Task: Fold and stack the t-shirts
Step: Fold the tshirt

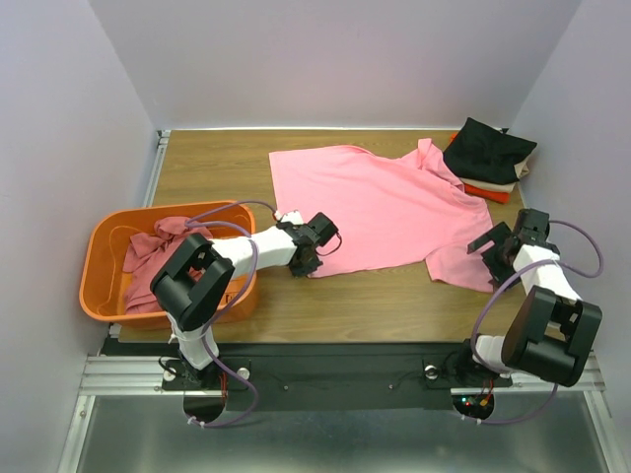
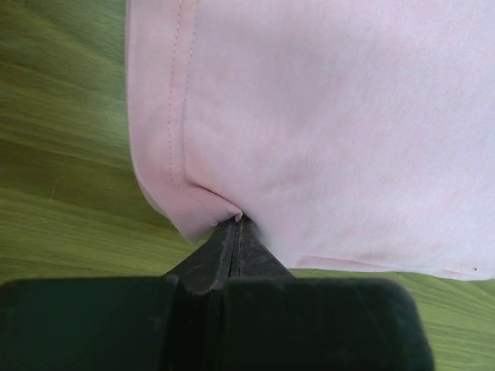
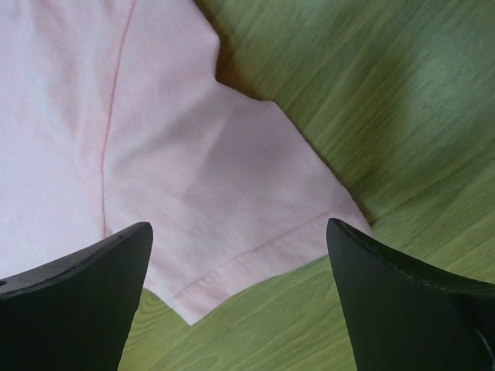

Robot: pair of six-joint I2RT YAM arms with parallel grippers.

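Now: pink shirt (image 1: 380, 207) spread flat on surface (image 1: 227, 168), hem corner pinched.
Left hand (image 2: 238, 224) clenched on hem corner; right hand (image 1: 498, 244) released over sleeve. Risk: shallow pinch may slip when lifted.

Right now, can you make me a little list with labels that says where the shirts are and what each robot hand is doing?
pink shirt: spread out on the table
left gripper: shut on the pink shirt's near hem corner
right gripper: open over a sleeve of the pink shirt, not gripping
rose shirt: crumpled in the basket
stack: folded, black shirt on top, far right of the table
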